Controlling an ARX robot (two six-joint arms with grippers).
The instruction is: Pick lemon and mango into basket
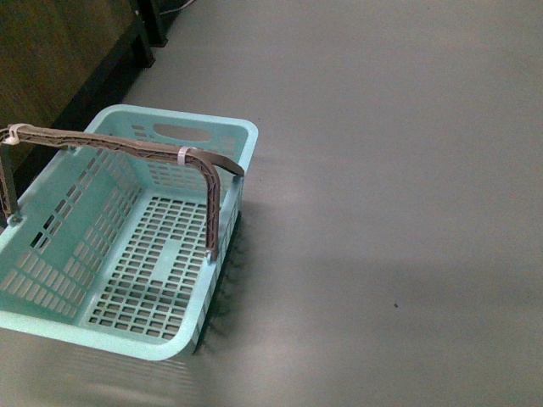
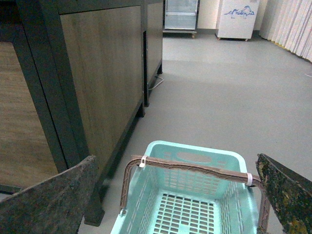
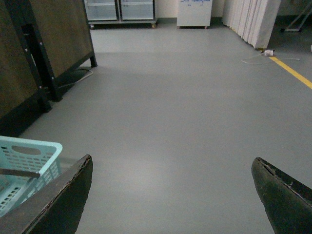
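The light teal basket [image 1: 127, 246] stands on the grey floor at the left of the front view, empty, with its brown-grey handle [image 1: 127, 151] swung up over it. It also shows in the left wrist view [image 2: 190, 195] and, by a corner, in the right wrist view [image 3: 24, 170]. My left gripper [image 2: 178, 204] is open and empty above the basket. My right gripper [image 3: 170, 195] is open and empty over bare floor, to the right of the basket. The lemon and the mango are out of view. Neither gripper shows in the front view.
A dark-framed wooden cabinet [image 2: 87, 87] stands close to the basket's left side, also seen in the right wrist view [image 3: 44, 44]. Grey floor [image 1: 390, 170] stretches to the right. Glass-door fridges [image 3: 119, 9], a white unit [image 3: 194, 12] and curtains [image 3: 251, 19] stand far off.
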